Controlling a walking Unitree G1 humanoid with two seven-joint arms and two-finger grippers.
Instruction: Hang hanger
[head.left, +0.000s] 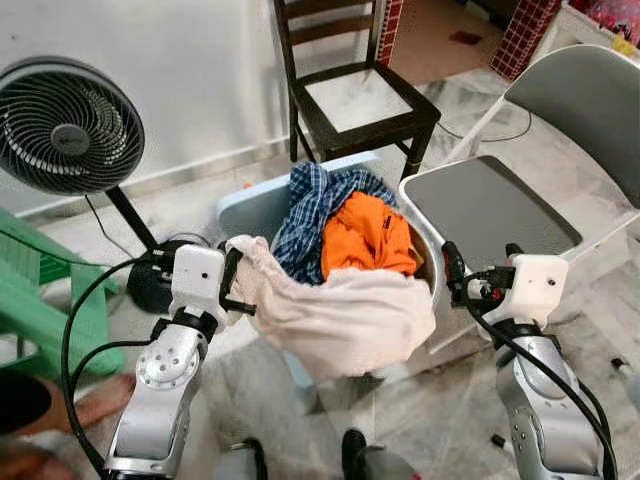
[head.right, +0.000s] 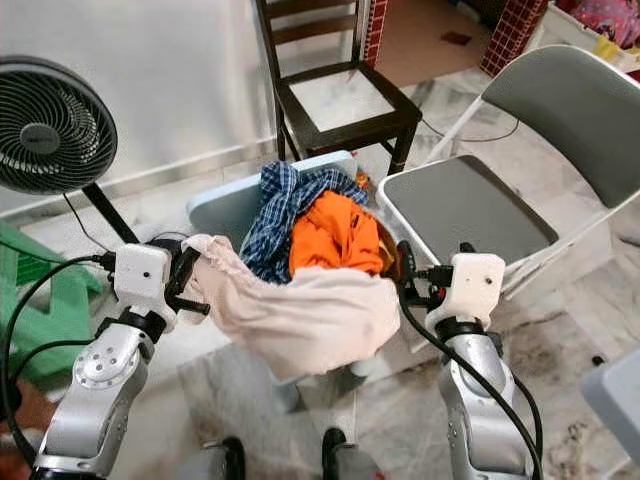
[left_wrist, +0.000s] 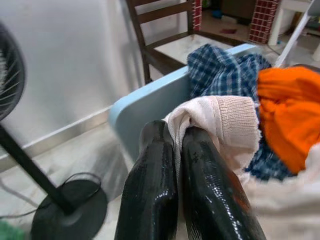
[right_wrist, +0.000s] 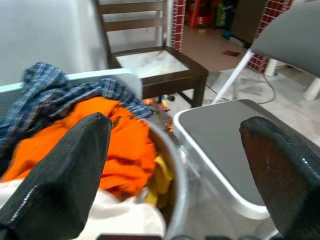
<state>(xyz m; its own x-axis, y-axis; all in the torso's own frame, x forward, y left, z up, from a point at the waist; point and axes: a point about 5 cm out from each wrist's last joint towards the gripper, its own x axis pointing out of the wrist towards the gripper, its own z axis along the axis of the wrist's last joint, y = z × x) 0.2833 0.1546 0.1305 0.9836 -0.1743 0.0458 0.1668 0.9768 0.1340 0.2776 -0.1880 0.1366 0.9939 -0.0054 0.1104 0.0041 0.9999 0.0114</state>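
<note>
A cream garment (head.left: 340, 310) spills over the front of a round metal tub (head.left: 428, 262). An orange garment (head.left: 368, 235) and a blue plaid shirt (head.left: 305, 215) lie piled in the same tub. My left gripper (head.left: 238, 280) is at the tub's left side, shut on a ribbed edge of the cream garment (left_wrist: 225, 122); the cloth is pinched between its black fingers (left_wrist: 155, 165). My right gripper (head.left: 481, 258) is at the tub's right rim, open, with nothing between its fingers (right_wrist: 65, 175).
A light blue panel (head.left: 255, 205) stands behind the tub. A dark wooden chair (head.left: 360, 95) is beyond it, a grey folding chair (head.left: 500, 205) on the right, a black floor fan (head.left: 65, 125) and a green plastic chair (head.left: 40, 290) on the left. A person's foot (head.left: 85, 400) is at lower left.
</note>
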